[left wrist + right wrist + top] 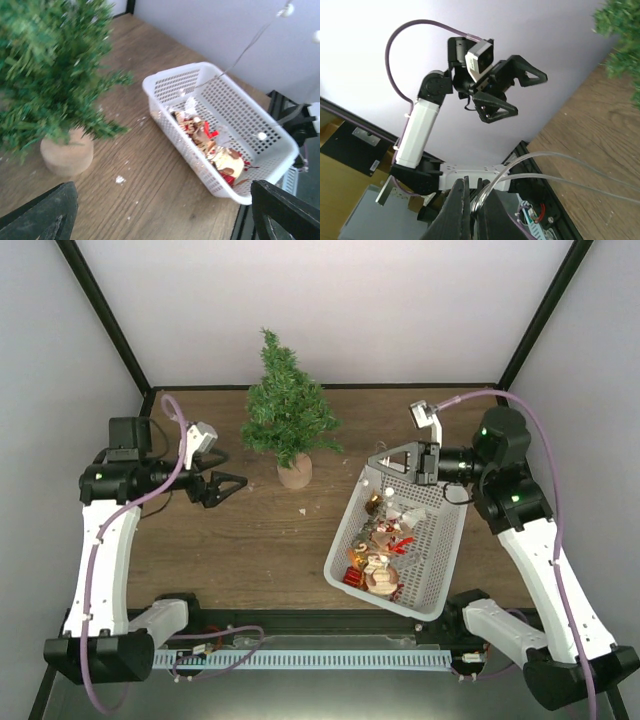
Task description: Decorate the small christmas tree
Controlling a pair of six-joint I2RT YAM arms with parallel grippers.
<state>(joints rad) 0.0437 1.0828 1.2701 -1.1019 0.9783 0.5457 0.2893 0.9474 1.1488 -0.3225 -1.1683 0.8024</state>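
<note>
Where the wooden table (200, 550) nears the back wall, the small christmas tree (287, 405) stands upright on its round tan base (294, 472), a little left of centre, with no ornament to be seen on its dark green branches. A few white flecks (305, 511) lie on the wood just in front of the base. To the tree's right and nearer the arms sits a white perforated basket (432, 532), set at an angle. A heap of red, gold and tan ornaments (378, 552) lies along its left side. The left gripper (230, 490) hovers above the table to the left of the tree, apart from it, with its fingers spread wide and nothing between them. The left wrist view shows the tree close by on one side and the basket beyond. The right gripper (383, 462) hangs over the far end of the basket, to the right of the tree's base. In the right wrist view its fingers (462, 210) are drawn almost together, pinching a thin clear light wire (560, 167). In the left wrist view that wire rises from the basket up and to the right, with small pale beads (261, 136) along it.
</note>
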